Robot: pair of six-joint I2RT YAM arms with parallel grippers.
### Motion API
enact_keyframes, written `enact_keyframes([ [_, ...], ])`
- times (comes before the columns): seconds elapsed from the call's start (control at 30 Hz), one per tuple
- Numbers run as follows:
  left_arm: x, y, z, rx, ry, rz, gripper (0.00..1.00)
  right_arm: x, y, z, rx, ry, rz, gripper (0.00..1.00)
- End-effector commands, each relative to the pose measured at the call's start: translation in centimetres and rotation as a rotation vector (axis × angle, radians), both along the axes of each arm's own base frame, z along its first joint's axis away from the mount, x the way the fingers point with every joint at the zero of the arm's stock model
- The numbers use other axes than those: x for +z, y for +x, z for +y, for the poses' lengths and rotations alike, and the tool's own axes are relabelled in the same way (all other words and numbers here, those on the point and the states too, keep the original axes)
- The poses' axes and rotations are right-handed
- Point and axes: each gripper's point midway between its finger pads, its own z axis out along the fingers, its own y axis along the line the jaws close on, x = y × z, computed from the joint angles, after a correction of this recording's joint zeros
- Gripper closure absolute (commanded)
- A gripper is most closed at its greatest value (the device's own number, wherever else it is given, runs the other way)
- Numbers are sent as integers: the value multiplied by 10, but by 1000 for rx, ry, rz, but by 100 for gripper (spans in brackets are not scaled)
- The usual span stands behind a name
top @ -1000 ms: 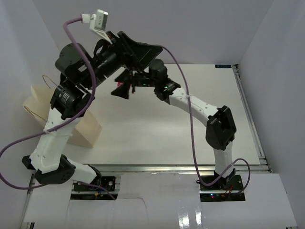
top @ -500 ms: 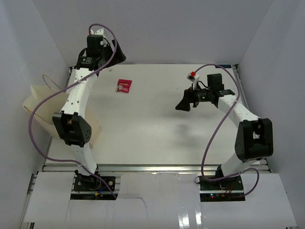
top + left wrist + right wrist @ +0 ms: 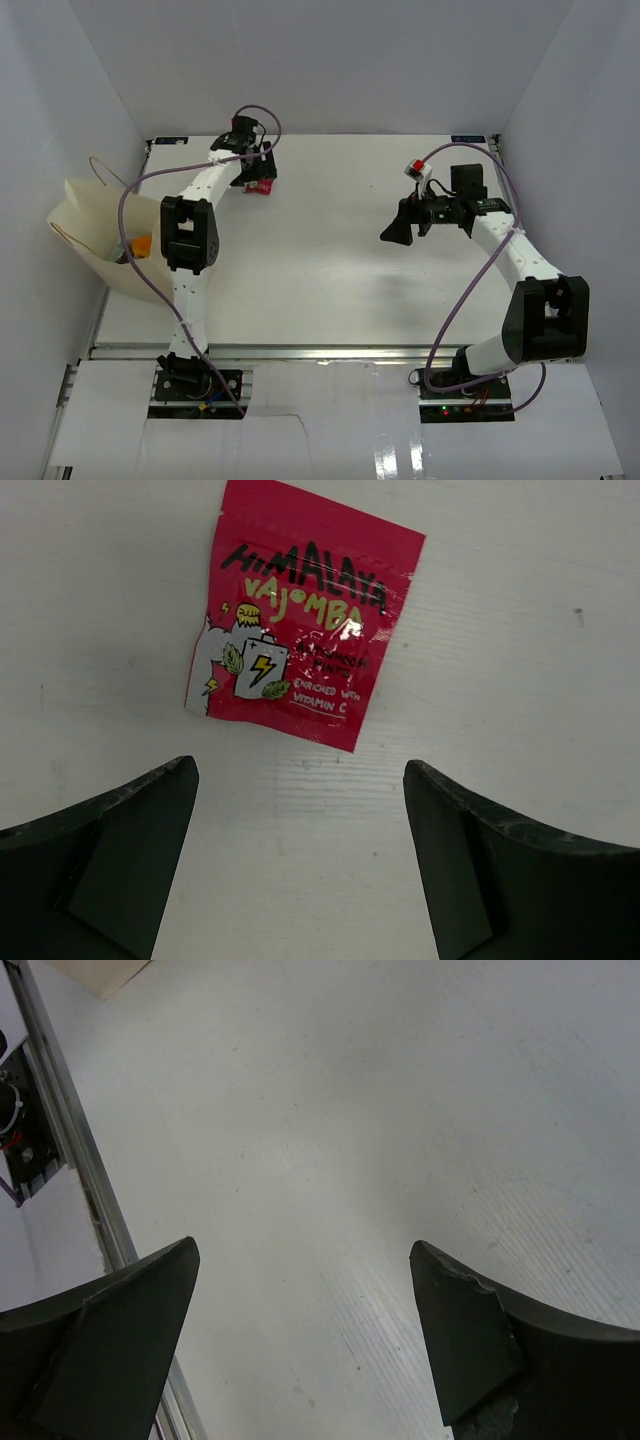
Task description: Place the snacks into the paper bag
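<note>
Since the earlier frame, our left gripper (image 3: 300, 780) has dropped near the red packet (image 3: 300, 620), jaws wide apart, lined up for pickup. Right gripper (image 3: 305, 1270) waits over the table (image 3: 330, 280), jaws apart, holding nothing. Paper bag (image 3: 90, 215) stands far left, 1 orange packet (image 3: 142, 245) inside.

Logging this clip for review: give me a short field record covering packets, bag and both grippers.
red packet: flat on table, left of centre, outside bag
bag: left table edge, open
orange packet: inside bag
other packets: a grey one inside bag
left gripper: open, empty, fingers just short of red packet
right gripper: open, empty, over bare table
</note>
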Motion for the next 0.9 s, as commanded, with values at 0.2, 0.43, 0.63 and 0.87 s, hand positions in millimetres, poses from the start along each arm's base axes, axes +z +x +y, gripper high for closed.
enact_keyframes([
  [0.2, 2, 30, 9, 14, 150, -95, 6, 2, -7, -3, 2, 22, 3, 8],
  [0.43, -19, 39, 10, -24, 162, -81, 7, -2, -10, -6, -5, 21, 15, 8],
  [0.63, -26, 48, 15, -39, 153, -89, 11, -3, -12, -5, -5, 24, 25, 8],
  [0.87, -50, 37, 10, -75, 95, -27, 33, -3, -11, -6, -10, 24, 26, 8],
])
